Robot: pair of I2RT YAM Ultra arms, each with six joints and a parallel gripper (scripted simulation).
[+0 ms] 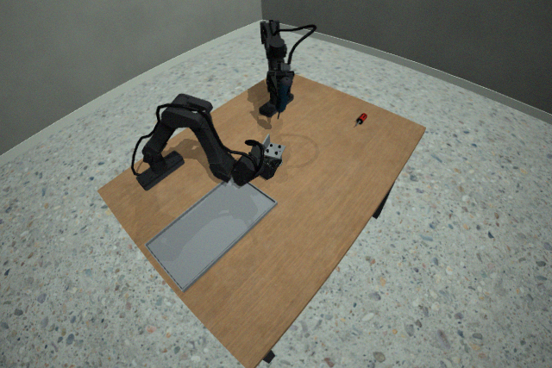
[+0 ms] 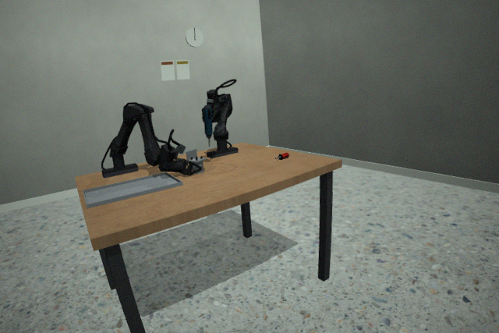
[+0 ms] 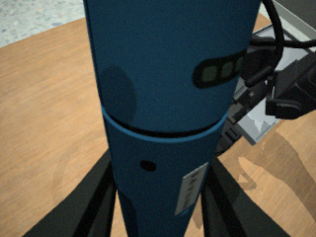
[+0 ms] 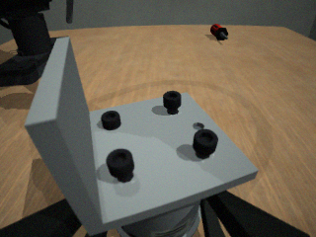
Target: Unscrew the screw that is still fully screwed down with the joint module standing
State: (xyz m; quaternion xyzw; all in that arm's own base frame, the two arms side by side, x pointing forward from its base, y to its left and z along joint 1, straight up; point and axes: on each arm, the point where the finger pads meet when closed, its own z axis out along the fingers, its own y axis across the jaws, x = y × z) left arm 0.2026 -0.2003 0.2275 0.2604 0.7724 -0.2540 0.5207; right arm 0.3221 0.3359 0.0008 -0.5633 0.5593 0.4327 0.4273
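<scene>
My left gripper point(image 1: 279, 84) is shut on the electric screwdriver point(image 1: 281, 96), a dark blue barrel held upright with its tip pointing down, above the far part of the table beside the arm's base. The barrel fills the left wrist view point(image 3: 168, 99). My right gripper point(image 1: 260, 166) is shut on the joint module point(image 1: 268, 162), which stands on the table with the grey L-shaped bracket point(image 4: 148, 158) on top. Four black screws show on the bracket. The back-left screw point(image 4: 111, 119) sits lowest; the other three point(image 4: 172, 101) point(image 4: 204, 142) point(image 4: 120, 163) stand raised.
A small red-handled screwdriver point(image 1: 360, 119) lies at the far right of the table. A flat grey tray point(image 1: 211, 232) lies in front of the right arm. The right arm's base point(image 1: 158, 170) stands at the left edge.
</scene>
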